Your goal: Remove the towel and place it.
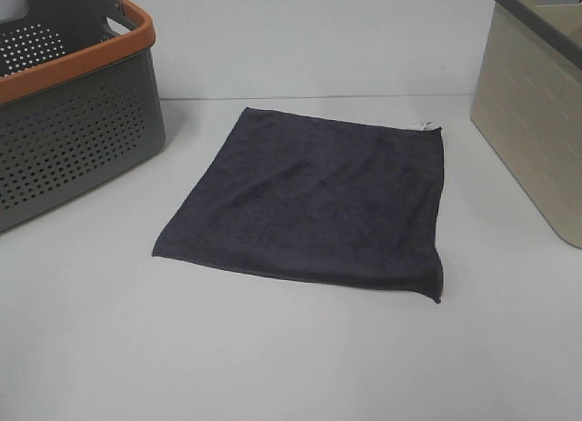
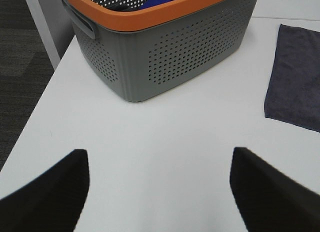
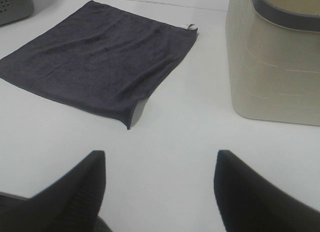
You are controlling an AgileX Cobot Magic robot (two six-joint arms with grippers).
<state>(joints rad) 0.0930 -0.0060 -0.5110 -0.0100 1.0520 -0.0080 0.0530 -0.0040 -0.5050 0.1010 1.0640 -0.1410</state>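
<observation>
1. Two end effectors show only in their own wrist views: the left end effector (image 2: 160, 192) and the right end effector (image 3: 160, 192) each have dark fingers spread wide apart, with nothing between them but bare white counter (image 1: 273, 357).
2. Ahead of the left end effector stands a grey basket (image 2: 165, 56) with an orange rim, its plastic walls pierced by rows of small round holes and a handle slot cut in one end; something blue lies inside, too little of it visible to name.
3. Ahead of the right end effector stands a beige bin (image 3: 275, 66) with a grey rim, its smooth walls marked by faint short horizontal lines and rounded at the corner.
4. Between basket and bin, apart from both, the towel (image 1: 314, 203) lies spread flat on the counter near its middle, clear of both end effectors.
5. It is a roughly square, dark charcoal-purple plush cloth with a soft nap, a small white tag (image 1: 424, 124) at its far corner on the bin's side, and a near corner slightly lifted off the counter.
</observation>
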